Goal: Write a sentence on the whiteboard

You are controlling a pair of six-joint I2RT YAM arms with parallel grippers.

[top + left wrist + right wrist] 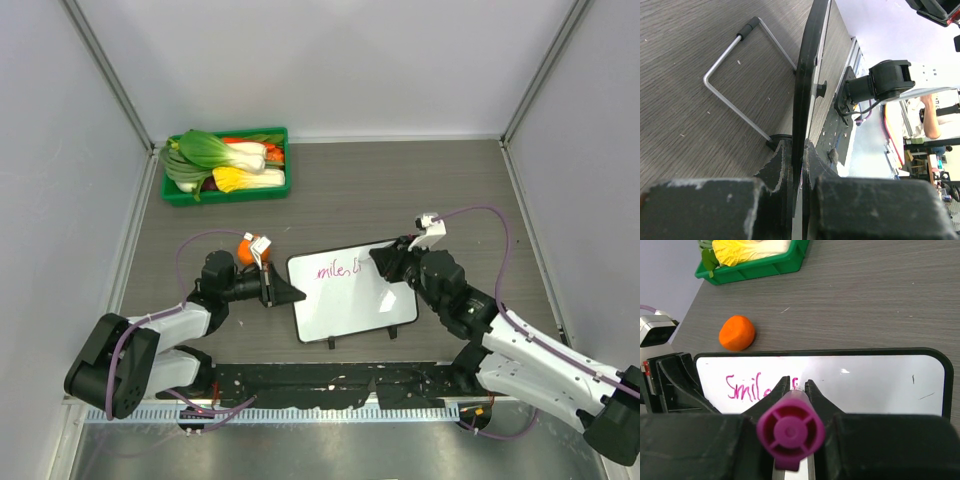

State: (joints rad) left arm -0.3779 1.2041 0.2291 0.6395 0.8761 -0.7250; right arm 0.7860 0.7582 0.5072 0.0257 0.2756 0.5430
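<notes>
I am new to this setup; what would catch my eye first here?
The whiteboard at table centre, with pink writing, clamped at its left edge by the left jaws. The right jaws hold a magenta marker over it; a green tray of vegetables sits back left.

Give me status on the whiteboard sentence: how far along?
Done: the sentence starts with "Smile" in pink on the whiteboard, with a stroke or two after it. In hand: the right hand grips a magenta marker just past that word; the left hand clamps the board's edge. Left: the rest; most of the board is blank.
</notes>
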